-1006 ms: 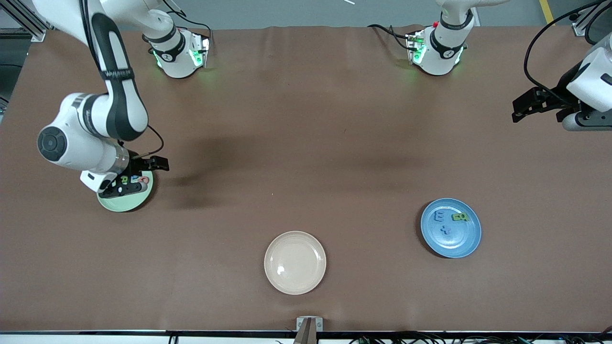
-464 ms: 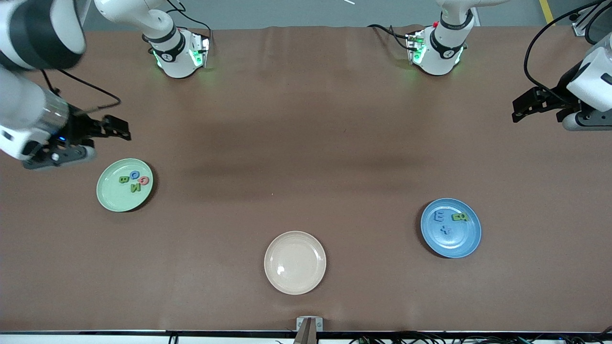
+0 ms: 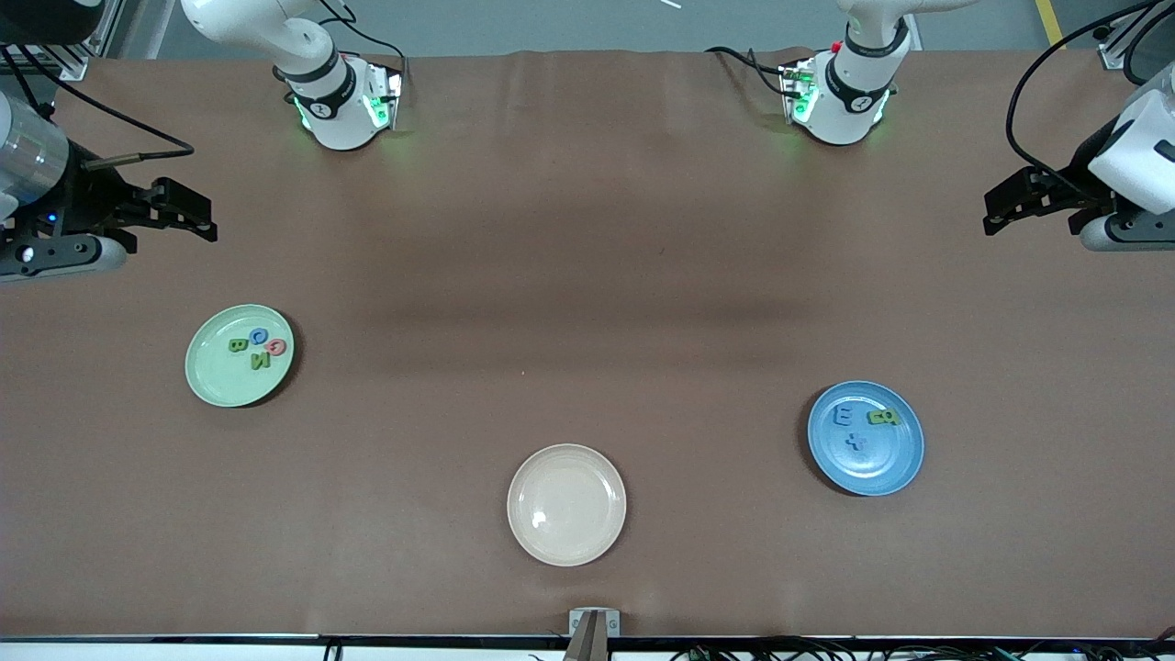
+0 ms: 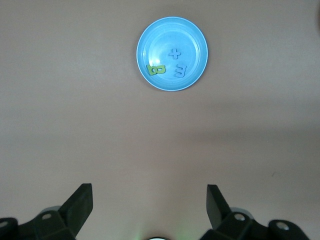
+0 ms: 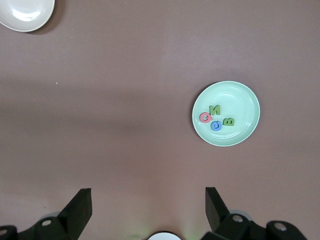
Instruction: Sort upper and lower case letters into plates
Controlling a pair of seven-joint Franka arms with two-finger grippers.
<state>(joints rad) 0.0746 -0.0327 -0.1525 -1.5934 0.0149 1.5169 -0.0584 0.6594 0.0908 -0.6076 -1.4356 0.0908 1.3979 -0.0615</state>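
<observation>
The pale mint green plate (image 3: 229,367) lies toward the right arm's end of the table and holds several foam letters (image 3: 257,347), green, blue and red; it also shows in the right wrist view (image 5: 240,107). The medium blue plate (image 3: 877,464) lies toward the left arm's end and holds blue letters (image 3: 843,418) and a green one (image 3: 885,418); it shows in the left wrist view (image 4: 187,42). My right gripper (image 3: 188,216) is open and empty, up over bare table. My left gripper (image 3: 1005,207) is open and empty, raised at the table's end; that arm waits.
A cream-beige round plate (image 3: 566,504) sits empty near the table's front edge, between the two other plates; its rim shows in the right wrist view (image 5: 25,12). Brown cloth covers the table. The two arm bases stand along the table's edge farthest from the front camera.
My right gripper has risen off the mint green plate and swung away toward its end of the table, leaving the letters in the plate. The left arm has not moved.
</observation>
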